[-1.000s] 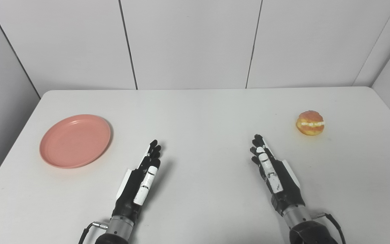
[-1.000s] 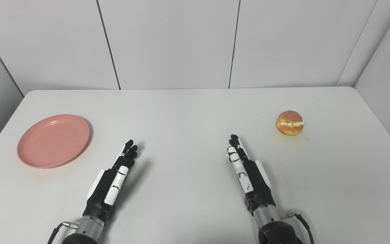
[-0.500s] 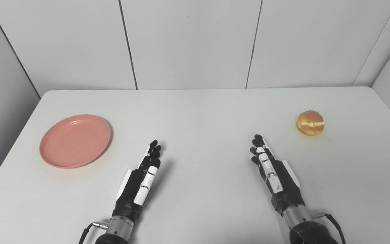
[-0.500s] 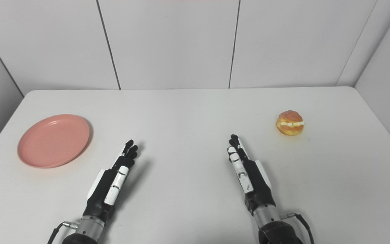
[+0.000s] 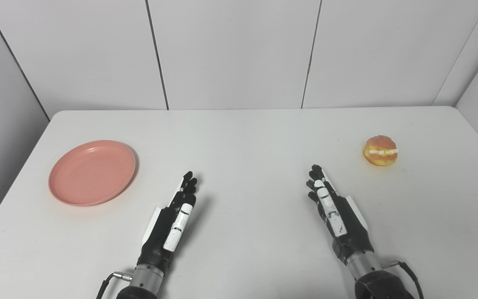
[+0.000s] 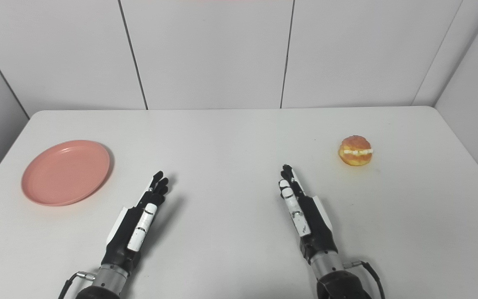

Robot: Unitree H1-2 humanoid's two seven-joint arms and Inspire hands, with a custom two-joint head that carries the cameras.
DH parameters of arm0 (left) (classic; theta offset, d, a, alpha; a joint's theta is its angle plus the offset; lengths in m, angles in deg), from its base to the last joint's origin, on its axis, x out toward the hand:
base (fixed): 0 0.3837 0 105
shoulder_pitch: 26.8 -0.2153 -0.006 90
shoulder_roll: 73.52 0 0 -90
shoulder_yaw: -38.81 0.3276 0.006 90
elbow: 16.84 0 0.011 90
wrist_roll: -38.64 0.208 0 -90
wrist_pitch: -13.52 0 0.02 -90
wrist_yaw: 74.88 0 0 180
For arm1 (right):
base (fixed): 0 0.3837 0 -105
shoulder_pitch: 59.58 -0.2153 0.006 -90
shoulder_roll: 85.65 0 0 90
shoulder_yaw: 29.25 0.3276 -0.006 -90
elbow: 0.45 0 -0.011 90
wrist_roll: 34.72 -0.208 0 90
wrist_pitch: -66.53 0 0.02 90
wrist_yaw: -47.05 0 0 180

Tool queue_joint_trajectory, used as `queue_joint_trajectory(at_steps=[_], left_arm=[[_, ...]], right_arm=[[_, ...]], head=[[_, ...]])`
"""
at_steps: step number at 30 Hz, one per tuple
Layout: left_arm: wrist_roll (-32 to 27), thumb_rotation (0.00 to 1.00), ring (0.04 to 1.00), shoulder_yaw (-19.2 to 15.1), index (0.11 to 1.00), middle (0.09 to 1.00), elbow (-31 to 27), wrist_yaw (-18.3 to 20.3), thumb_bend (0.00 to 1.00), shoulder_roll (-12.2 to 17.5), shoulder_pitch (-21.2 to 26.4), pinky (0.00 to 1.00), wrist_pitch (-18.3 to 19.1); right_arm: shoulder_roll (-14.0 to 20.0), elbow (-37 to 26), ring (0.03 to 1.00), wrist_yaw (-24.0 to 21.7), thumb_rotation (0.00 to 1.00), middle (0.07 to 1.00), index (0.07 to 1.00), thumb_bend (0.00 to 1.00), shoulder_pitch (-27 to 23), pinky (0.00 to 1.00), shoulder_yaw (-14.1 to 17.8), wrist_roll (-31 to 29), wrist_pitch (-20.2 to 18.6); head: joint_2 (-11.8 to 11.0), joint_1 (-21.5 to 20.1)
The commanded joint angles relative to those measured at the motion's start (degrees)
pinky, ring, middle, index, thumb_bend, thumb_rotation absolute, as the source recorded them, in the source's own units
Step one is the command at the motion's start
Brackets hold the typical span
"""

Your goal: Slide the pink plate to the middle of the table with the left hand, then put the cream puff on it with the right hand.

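Now lying far-left of the left hand, pink plate untouched; both hands, right hand included, resting flat, empty, fingers extended.

Pink plate, golden cream puff, white table.

I am looking at a white table whose top is showing a smooth, matt finish, and at the left of the frame the pink plate is reading as smooth plastic with a faint sheen along its rim. At the right, the cream puff is showing a rough, baked-looking golden crust with a pale seam around its middle. At the bottom, the left hand and right hand are looking like matt black plastic with glossy white panels, both joining bare grey metal wrists.
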Motion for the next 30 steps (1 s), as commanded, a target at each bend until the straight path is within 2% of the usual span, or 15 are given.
queue_joint_trajectory(at_steps=[1, 6, 9, 10, 15, 18, 22, 30], left_arm=[[0.2, 1.00, 0.986, 0.7, 0.981, 0.988, 0.4, -0.1, 0.47, -0.6, 0.1, 0.98, -0.2], [2.0, 1.00, 0.980, 2.0, 0.969, 0.980, 0.5, -1.6, 0.49, -2.3, -0.2, 0.97, 0.9], [3.4, 1.00, 0.978, 2.9, 0.965, 0.978, 1.4, -2.5, 0.50, -3.4, -0.3, 0.96, 0.6], [3.8, 1.00, 0.978, 3.2, 0.964, 0.978, 1.6, -2.8, 0.50, -3.6, -0.3, 0.96, 0.5], [5.9, 1.00, 0.981, 4.6, 0.967, 0.979, 3.3, -4.3, 0.50, -4.6, 0.1, 0.97, 0.6], [7.2, 1.00, 0.981, 5.3, 0.968, 0.977, 4.4, -5.1, 0.51, -4.8, 0.4, 0.97, 0.1], [7.8, 1.00, 0.983, 5.8, 0.972, 0.979, 5.9, -5.8, 0.51, -5.0, 0.8, 0.97, -1.1], [8.4, 1.00, 0.986, 6.1, 0.976, 0.980, 6.3, -6.1, 0.51, -5.2, 1.0, 0.98, -1.5]], right_arm=[[0.5, -1.5, 0.981, -0.1, 1.00, 0.996, 0.999, 0.25, -0.7, 1.00, 0.4, -0.1, 1.4], [1.5, -0.5, 0.993, -1.7, 1.00, 1.000, 1.000, 0.23, -0.2, 1.00, 1.5, -2.7, 2.8], [2.3, 0.2, 0.999, -2.6, 1.00, 1.000, 1.000, 0.21, 0.0, 1.00, 2.2, -4.2, 3.6], [2.5, 0.5, 1.000, -2.8, 1.00, 1.000, 1.000, 0.20, 0.1, 1.00, 2.3, -4.5, 3.9], [3.5, 2.5, 1.000, -4.6, 1.00, 1.000, 1.000, 0.16, 0.1, 1.00, 3.2, -6.7, 7.1], [3.9, 3.2, 1.000, -4.7, 1.00, 1.000, 1.000, 0.15, 0.3, 1.00, 3.3, -6.4, 8.4], [4.0, 3.3, 1.000, -4.8, 1.00, 1.000, 1.000, 0.14, 0.4, 1.00, 3.4, -6.5, 8.4], [3.9, 2.4, 1.000, -5.1, 1.00, 1.000, 1.000, 0.10, 0.6, 1.00, 3.6, -7.3, 7.8]], head=[[-0.6, 1.2], [-2.6, 4.9], [-5.2, 8.9], [-5.2, 8.9], [-8.2, 13.3], [-9.1, 14.7], [-10.0, 16.0], [-9.8, 16.7]])
